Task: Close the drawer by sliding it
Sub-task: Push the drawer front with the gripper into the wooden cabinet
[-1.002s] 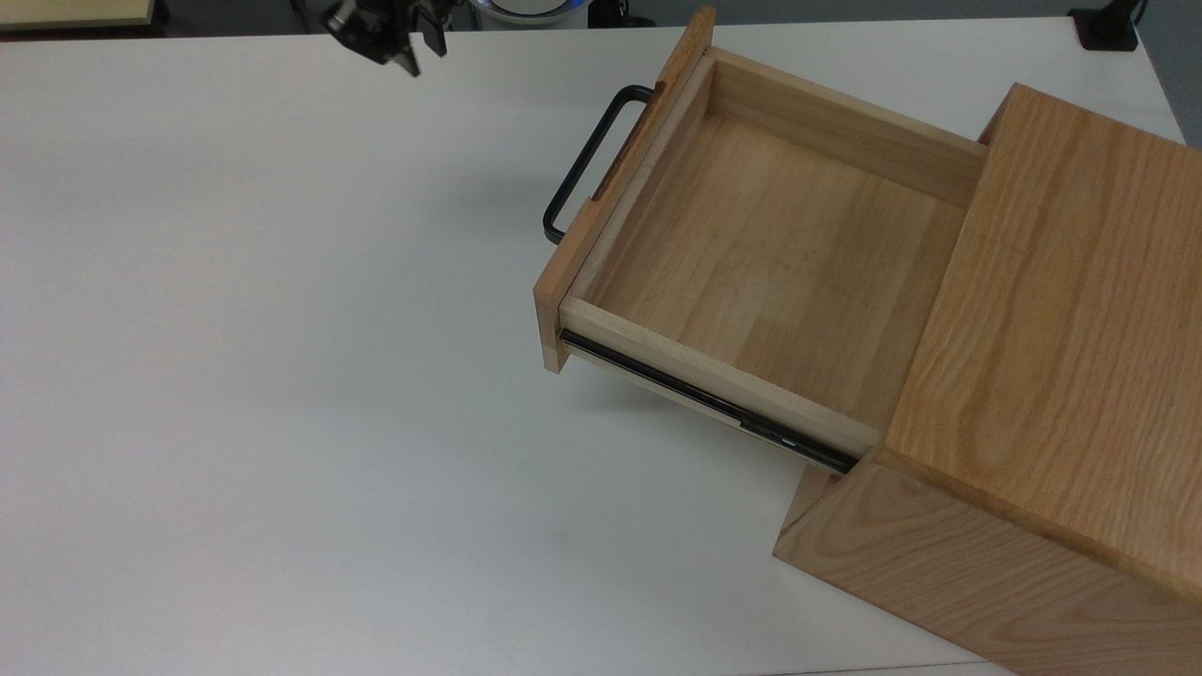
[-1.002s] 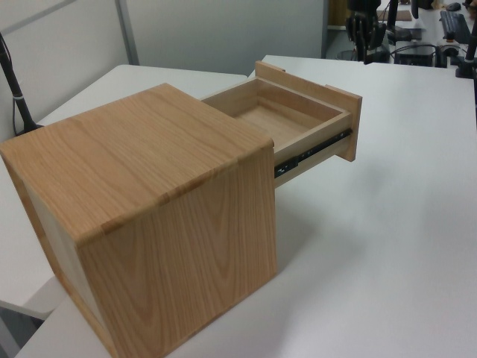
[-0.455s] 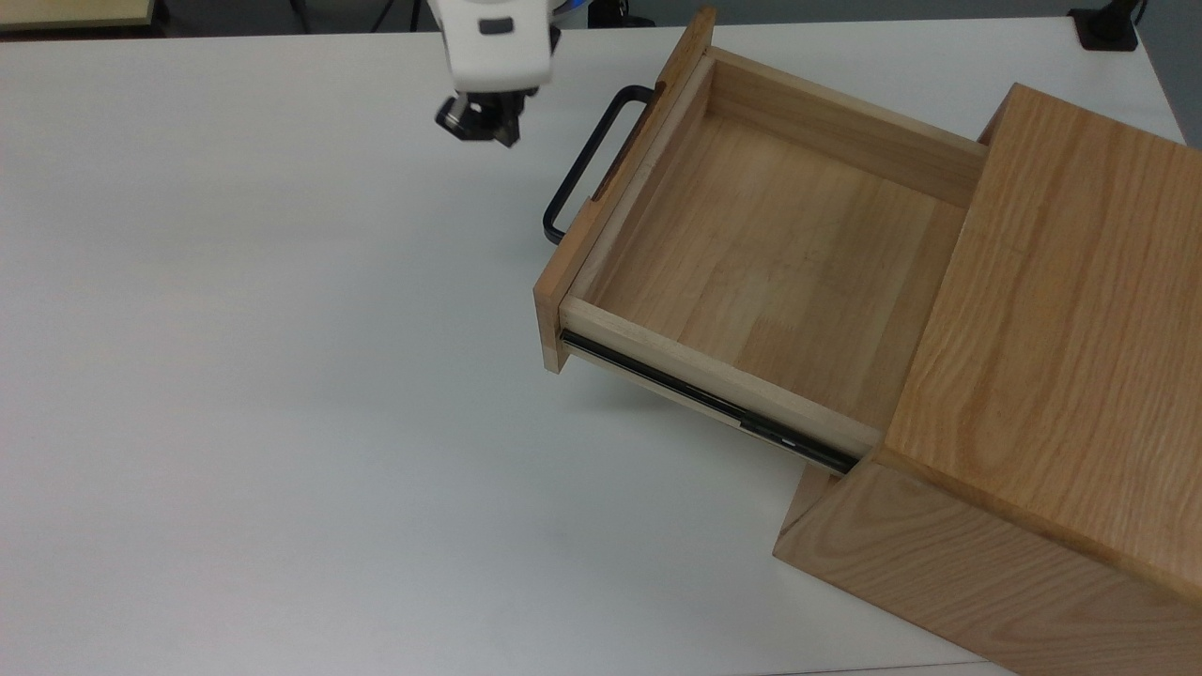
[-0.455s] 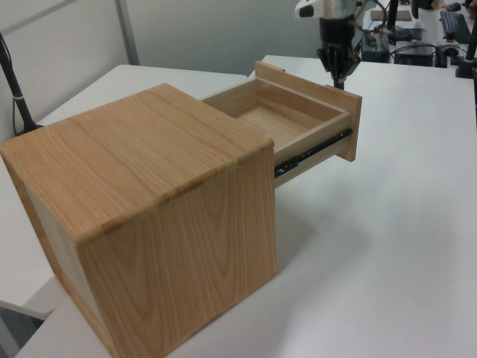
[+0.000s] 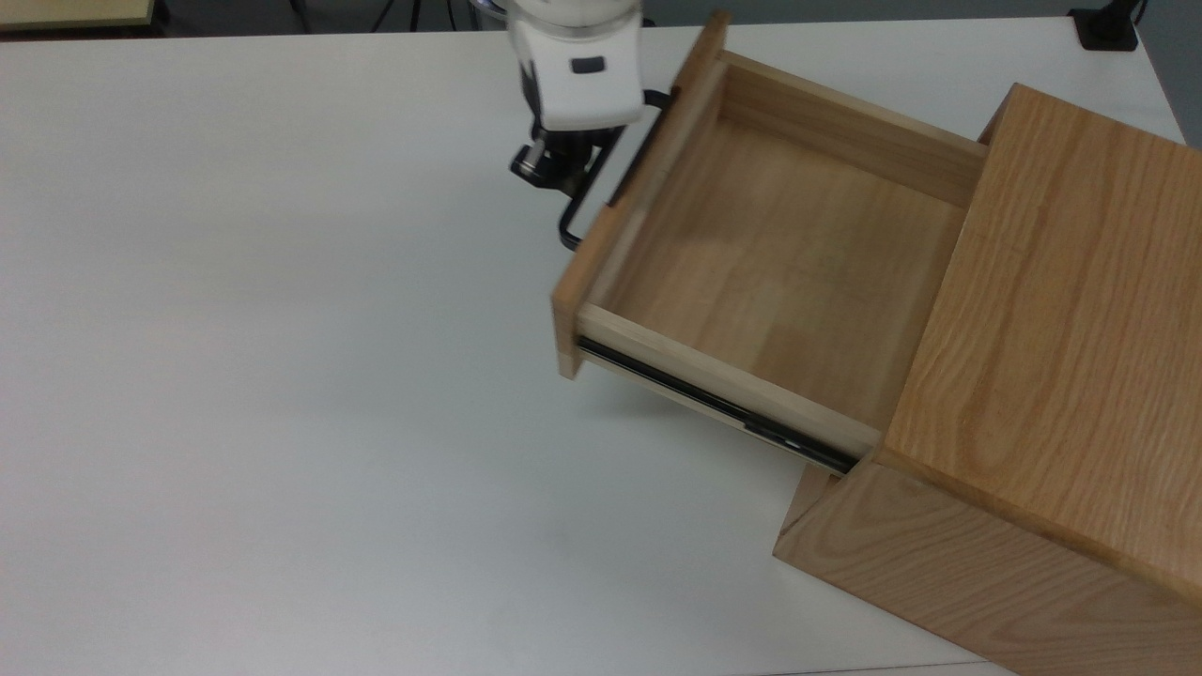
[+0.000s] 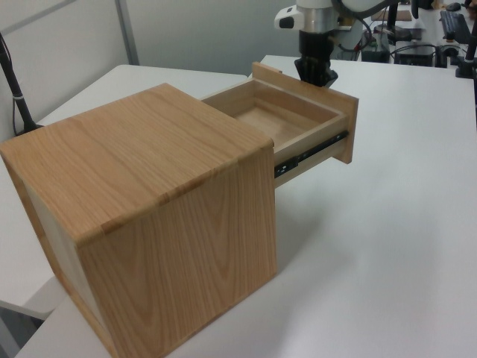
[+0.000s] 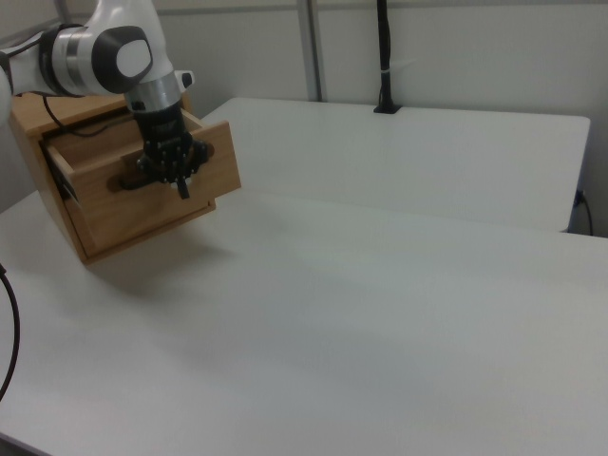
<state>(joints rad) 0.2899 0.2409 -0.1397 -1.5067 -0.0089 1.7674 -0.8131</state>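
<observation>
One drawer: shallow light-wood tray, flat front panel, black U-handle, black side rail, pulled well out. Gripper at handle; fingers shut.

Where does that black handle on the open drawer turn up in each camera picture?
Top view: handle upper middle, just under the white arm, against the drawer front.
Left view: hidden behind the front panel.
Right view: handle upper left, by the end effector.
Shared landmark: the drawer front.

Office/lab (white desks; partitions)
</observation>
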